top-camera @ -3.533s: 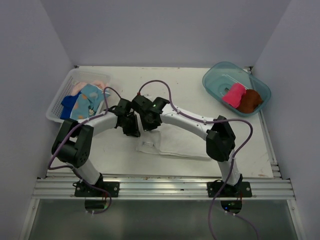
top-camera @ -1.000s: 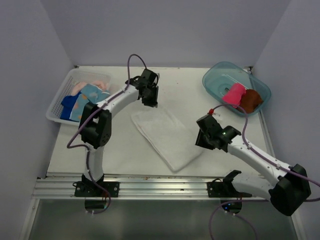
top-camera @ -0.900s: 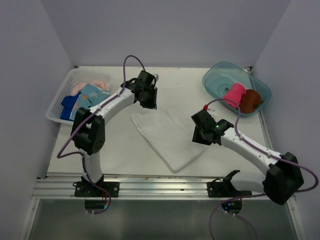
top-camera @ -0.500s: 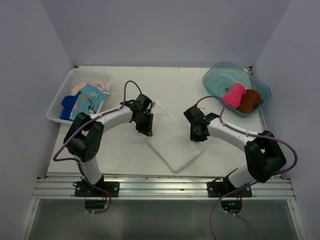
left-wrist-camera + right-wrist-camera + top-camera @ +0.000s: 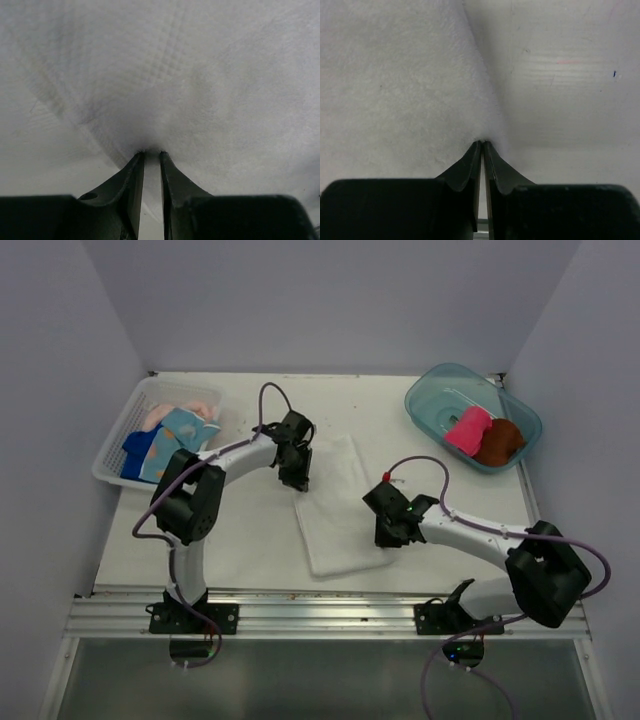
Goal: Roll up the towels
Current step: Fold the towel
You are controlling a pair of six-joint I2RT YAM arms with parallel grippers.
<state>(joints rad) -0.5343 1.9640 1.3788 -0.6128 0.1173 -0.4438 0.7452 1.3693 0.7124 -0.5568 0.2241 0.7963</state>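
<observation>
A white towel (image 5: 335, 510) lies flat in the middle of the table. My left gripper (image 5: 296, 466) is partway along its left edge, jaws pinched on the towel's edge (image 5: 200, 90), which puckers at the fingertips; the gripper (image 5: 152, 153) fills the bottom of the left wrist view. My right gripper (image 5: 388, 531) is at the towel's near right edge, shut on it (image 5: 395, 90), with the gripper (image 5: 483, 143) low in the right wrist view. A light blue print towel (image 5: 176, 440), a royal blue towel (image 5: 134, 453) and a peach towel (image 5: 166, 416) lie in the basket. Hot pink (image 5: 467, 429) and brown (image 5: 500, 442) rolled towels sit in the tub.
The white lattice basket (image 5: 112, 445) stands at the far left. The clear teal tub (image 5: 432, 390) stands at the far right. Walls close in the table on three sides. A metal rail (image 5: 320, 615) runs along the near edge.
Both grippers have shifted with the white towel: the left went a little farther away, the right nearer and left. The towel has turned from a diagonal lie to nearly straight.
</observation>
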